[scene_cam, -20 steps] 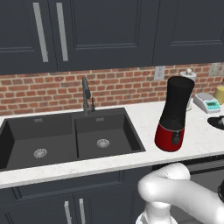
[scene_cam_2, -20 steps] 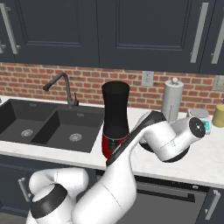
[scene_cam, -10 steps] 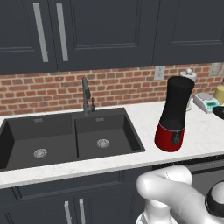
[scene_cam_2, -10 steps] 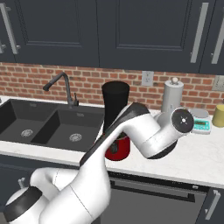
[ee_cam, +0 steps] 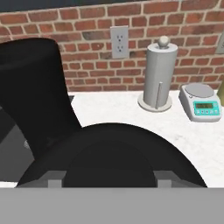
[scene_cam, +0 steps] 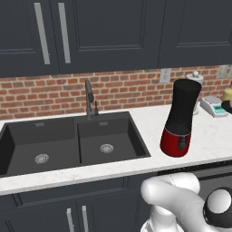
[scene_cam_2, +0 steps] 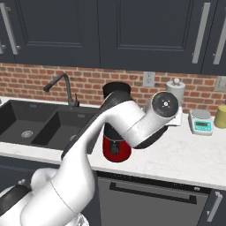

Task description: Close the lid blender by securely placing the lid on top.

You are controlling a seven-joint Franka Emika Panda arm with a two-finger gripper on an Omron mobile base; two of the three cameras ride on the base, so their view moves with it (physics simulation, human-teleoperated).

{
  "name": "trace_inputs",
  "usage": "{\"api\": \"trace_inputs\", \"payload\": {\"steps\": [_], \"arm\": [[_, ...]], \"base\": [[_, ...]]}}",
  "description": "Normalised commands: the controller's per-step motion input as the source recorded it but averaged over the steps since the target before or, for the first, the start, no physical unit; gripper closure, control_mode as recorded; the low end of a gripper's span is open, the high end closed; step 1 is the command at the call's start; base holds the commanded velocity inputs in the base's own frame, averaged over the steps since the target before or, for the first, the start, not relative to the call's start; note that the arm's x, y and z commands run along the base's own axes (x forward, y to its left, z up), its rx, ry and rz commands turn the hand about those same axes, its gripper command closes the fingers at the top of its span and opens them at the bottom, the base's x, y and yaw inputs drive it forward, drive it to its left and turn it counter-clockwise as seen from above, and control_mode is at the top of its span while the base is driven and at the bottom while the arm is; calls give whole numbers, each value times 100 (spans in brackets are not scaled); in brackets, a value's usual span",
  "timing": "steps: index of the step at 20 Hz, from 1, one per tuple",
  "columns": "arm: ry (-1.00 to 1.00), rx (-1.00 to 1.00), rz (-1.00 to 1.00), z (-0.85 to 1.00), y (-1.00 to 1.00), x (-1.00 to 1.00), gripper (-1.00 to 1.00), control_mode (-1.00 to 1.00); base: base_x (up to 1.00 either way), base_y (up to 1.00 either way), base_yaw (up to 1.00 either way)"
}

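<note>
Black fills the lower hand view, and that round dark disc is the lid (ee_cam: 111, 164), which your jaws hold clamped between them; it sits just beside the blender (ee_cam: 33, 94) and lower than the jar's rim; the blender stands upright on the table (scene_cam: 136, 165) right of the sink (scene_cam: 68, 145), its mouth open as far as you can see; pick-up looks done; lifting, centring and seating the lid remain.

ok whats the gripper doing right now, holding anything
Gripper: shut on the lid, the round black disc that sits right between its fingertips in the hand view, with the blender just beyond it.
</note>
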Motion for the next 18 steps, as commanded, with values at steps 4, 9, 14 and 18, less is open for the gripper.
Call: {"api": "trace_inputs", "payload": {"steps": [4,9,14,18], "arm": [[0,0,-9,42,24,0,100,-100],[0,0,-7,39,31,0,100,-100],[0,0,-5,38,34,0,100,-100],[0,0,-4,37,34,0,100,-100]], "base": [[0,0,0],[0,0,0],[0,0,0],[0,0,0]]}}
